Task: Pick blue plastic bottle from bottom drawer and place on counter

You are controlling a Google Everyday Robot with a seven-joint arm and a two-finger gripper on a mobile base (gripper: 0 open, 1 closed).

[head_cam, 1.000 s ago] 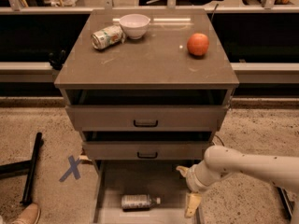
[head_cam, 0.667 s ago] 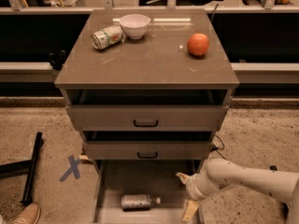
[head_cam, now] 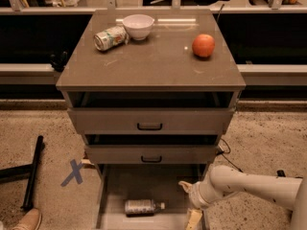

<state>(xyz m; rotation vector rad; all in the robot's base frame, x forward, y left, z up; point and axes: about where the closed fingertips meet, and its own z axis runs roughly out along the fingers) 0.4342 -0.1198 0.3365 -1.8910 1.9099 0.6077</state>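
My pincer (head_cam: 189, 203) hangs spread wide at the edge of the bottom drawer (head_cam: 144, 178). The blue bottle (head_cam: 142, 207) lies flat on the drawer floor near it, cap toward the pincer, long axis running straight at it.

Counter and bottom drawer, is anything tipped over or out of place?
The can lies on its side on the counter, beside the bowl. The bottle also lies flat in the bottom drawer. The hand, open, is at that drawer's right edge.
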